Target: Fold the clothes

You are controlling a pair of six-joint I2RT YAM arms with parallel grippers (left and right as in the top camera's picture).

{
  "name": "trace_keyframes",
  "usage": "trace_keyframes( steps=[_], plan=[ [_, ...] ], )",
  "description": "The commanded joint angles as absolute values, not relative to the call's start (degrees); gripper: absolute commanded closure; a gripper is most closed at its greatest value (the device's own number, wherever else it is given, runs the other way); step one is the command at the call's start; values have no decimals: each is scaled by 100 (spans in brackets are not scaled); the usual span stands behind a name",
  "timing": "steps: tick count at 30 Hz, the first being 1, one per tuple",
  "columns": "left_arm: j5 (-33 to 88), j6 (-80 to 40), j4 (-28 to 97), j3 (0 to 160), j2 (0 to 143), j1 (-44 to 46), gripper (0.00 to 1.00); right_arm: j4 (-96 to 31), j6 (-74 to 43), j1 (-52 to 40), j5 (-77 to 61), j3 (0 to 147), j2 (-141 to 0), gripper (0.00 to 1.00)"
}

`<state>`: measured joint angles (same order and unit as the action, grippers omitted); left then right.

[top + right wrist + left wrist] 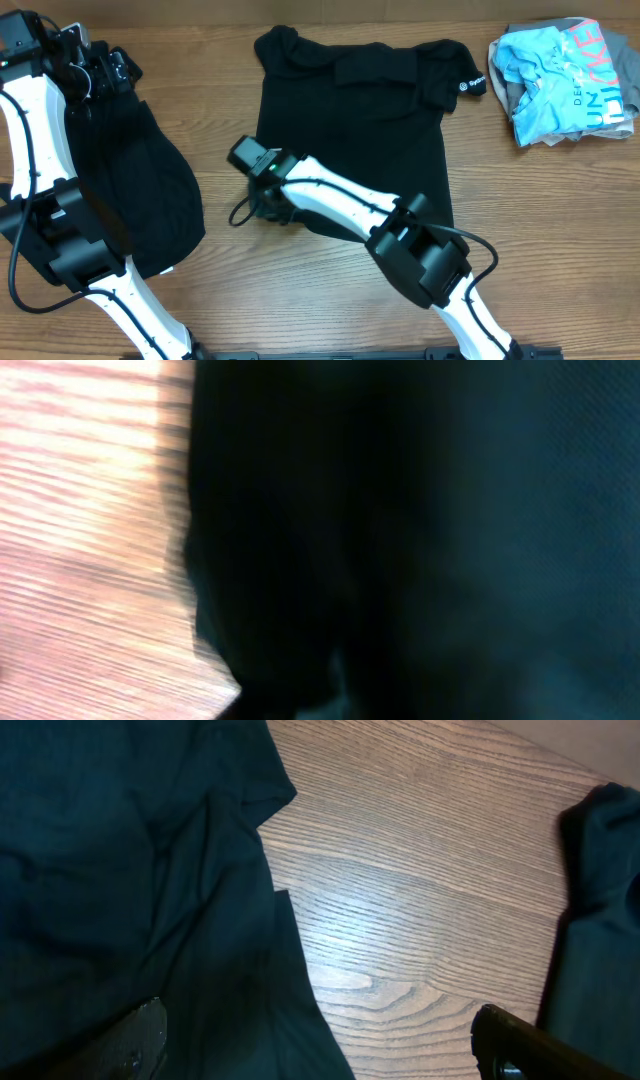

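A black shirt (350, 120) lies spread flat in the middle of the table, with a small white mark on its right sleeve (471, 84). A second black garment (130, 190) lies bunched at the left. My right gripper (264, 203) is down at the spread shirt's lower left corner. In the right wrist view, black fabric (400, 540) fills most of the frame and hides the fingers, which look closed on it. My left gripper (100, 72) hovers over the top of the left garment (120, 870). Its fingers (325, 1050) are wide apart, with the fabric edge and bare wood between them.
A pile of light blue and grey clothes (560, 80) sits at the back right corner. Bare wooden table (225, 110) runs between the two black garments and shows in the left wrist view (420, 900). The spread shirt's edge (600, 920) is at the right there.
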<state>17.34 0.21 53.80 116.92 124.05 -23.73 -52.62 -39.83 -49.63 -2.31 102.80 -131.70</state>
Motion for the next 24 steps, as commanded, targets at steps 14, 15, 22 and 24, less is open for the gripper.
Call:
trace_keyframes(
  steps=[14,15,22,24],
  plan=[
    [1699,115,5559,11705,12516,-1986,0,-8305,-3048,-3865,-508,10589,-11450,96],
    [1699,130,5566,11705,12516,-1918,0,-8420,-3009,-3865,-504,10589,-11327,96],
    [1697,180,5561,11705,12516,-1347,0,-9045,-3020,-3865,-502,10586,-10425,96],
    [1695,207,5561,11705,12516,-1168,0,-9174,-3022,-3865,-495,10584,-10138,96]
  ],
)
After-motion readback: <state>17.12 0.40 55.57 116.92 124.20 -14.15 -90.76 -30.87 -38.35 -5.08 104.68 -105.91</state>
